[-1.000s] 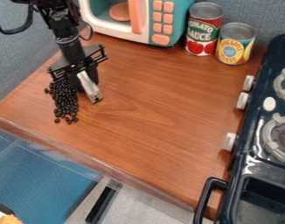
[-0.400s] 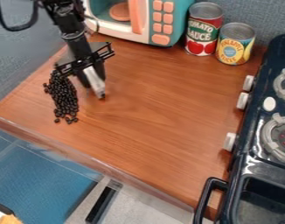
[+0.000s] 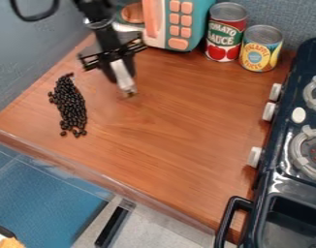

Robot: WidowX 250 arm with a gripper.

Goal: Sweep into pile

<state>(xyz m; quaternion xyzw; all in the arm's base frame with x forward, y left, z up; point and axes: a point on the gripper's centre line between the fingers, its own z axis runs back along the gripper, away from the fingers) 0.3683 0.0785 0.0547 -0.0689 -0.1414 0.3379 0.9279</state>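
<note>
The black gripper (image 3: pixel 115 70) hangs over the wooden counter at upper left, just in front of the microwave. A pale silvery strip (image 3: pixel 123 76) slants down along its lower end to a small dark tip; whether it is a held tool or part of the gripper I cannot tell. Small black beans (image 3: pixel 71 107) lie at the counter's left in a narrow, dense band, with a few separate ones at its near end. The gripper is to the right of the beans and apart from them.
A toy microwave (image 3: pixel 178 23) stands behind the arm. Beside it are a red can (image 3: pixel 225 33) and a yellow can (image 3: pixel 260 48). A dark toy stove (image 3: pixel 287 160) lines the right side. The counter's front edge (image 3: pixel 115 181) runs diagonally across the lower left.
The gripper has moved right and slightly up in the view, away from the beans, with the silvery strip moving along. More of the band's upper end now shows; the beans look unmoved.
</note>
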